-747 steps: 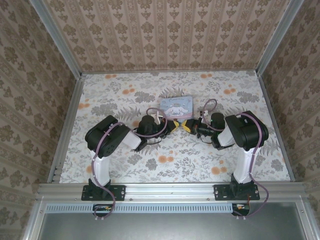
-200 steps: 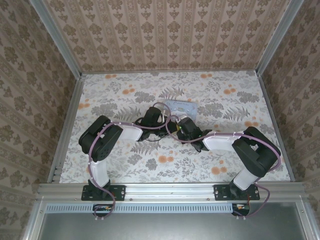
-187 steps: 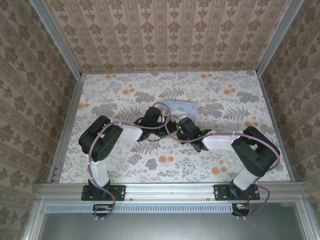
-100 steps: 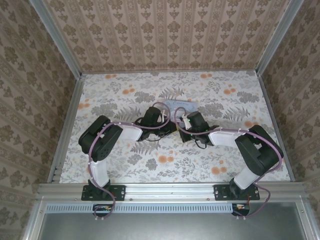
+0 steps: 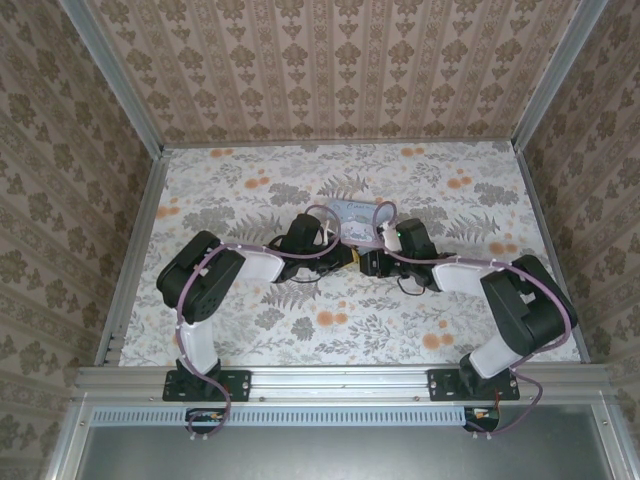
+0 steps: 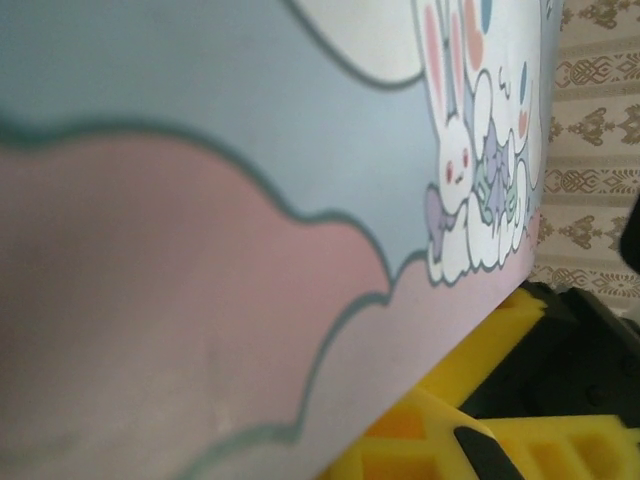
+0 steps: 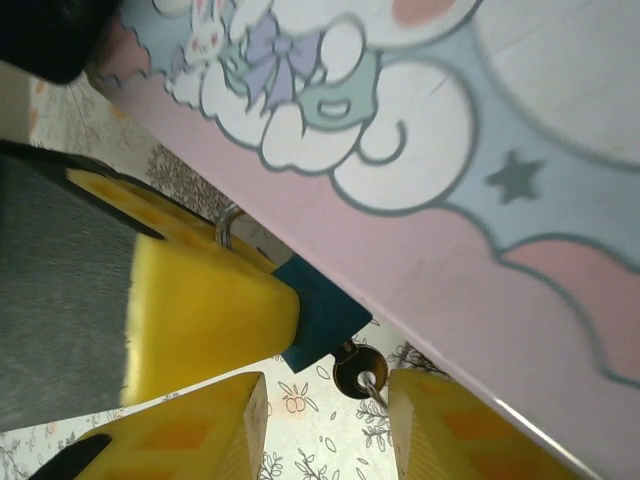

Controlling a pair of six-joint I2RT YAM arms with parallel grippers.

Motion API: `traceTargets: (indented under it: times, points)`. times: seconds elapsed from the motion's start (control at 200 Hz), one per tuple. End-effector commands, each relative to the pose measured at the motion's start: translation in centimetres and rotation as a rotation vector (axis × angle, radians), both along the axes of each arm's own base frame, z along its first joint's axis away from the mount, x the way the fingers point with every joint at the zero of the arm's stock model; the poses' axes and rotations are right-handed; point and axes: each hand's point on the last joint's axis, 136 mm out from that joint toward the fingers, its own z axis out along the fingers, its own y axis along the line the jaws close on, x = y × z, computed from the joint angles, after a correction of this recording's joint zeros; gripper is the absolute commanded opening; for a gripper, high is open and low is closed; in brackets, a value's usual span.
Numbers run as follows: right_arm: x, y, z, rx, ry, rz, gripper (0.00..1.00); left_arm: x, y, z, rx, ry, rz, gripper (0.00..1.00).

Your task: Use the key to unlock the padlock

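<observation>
The teal padlock (image 7: 322, 318) hangs just under the front edge of the pastel-blue cartoon box (image 7: 450, 150), its silver shackle up at the left. The small brownish key (image 7: 358, 370) sticks out of the padlock's lower end. My right gripper (image 7: 325, 430) is open, and the key's round head sits between its yellow fingertips, nearer the right one. A yellow finger (image 7: 200, 300) of my left gripper (image 5: 345, 257) presses on the padlock's side and its other finger is hidden. From above, my right gripper (image 5: 368, 262) meets the left one in front of the box (image 5: 355, 213).
The box (image 6: 250, 200) stands very close to the left wrist camera, with a yellow finger (image 6: 400, 450) below it. The flowered table (image 5: 250, 190) lies open to the left, right and front. Patterned walls close in the back and both sides.
My right wrist has turned beside the box, so its gripper now reaches the padlock from the right. The left arm has stayed where it was.
</observation>
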Motion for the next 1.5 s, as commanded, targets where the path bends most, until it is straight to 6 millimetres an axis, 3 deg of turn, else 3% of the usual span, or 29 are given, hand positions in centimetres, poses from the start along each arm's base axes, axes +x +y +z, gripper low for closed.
traceTargets:
  times: [0.0,0.33,0.575,1.05,1.3,1.495]
  points:
    - [0.3,-0.5,1.8,0.023,-0.049,-0.028,0.39,-1.2,0.9,-1.2,0.03,0.07,-0.005,0.0]
    - [-1.1,-0.8,-0.1,-0.227,-0.1,0.017,0.38,-1.1,1.0,-0.9,0.026,0.074,-0.007,0.0]
    - [-0.9,-1.7,-0.9,-0.401,-0.167,0.012,0.41,-0.9,0.8,-0.8,0.025,0.074,-0.01,0.0]
    - [0.4,0.1,-1.6,-0.482,-0.22,0.048,0.4,-1.0,0.7,-0.8,0.026,0.078,-0.014,0.0]
    - [1.4,0.6,-0.9,-0.473,-0.243,0.034,0.27,-1.2,0.5,-1.0,0.03,0.081,-0.02,0.0]
    - [1.4,1.8,0.1,-0.413,-0.242,0.068,0.06,-1.4,0.4,-1.4,0.029,0.088,-0.023,0.0]
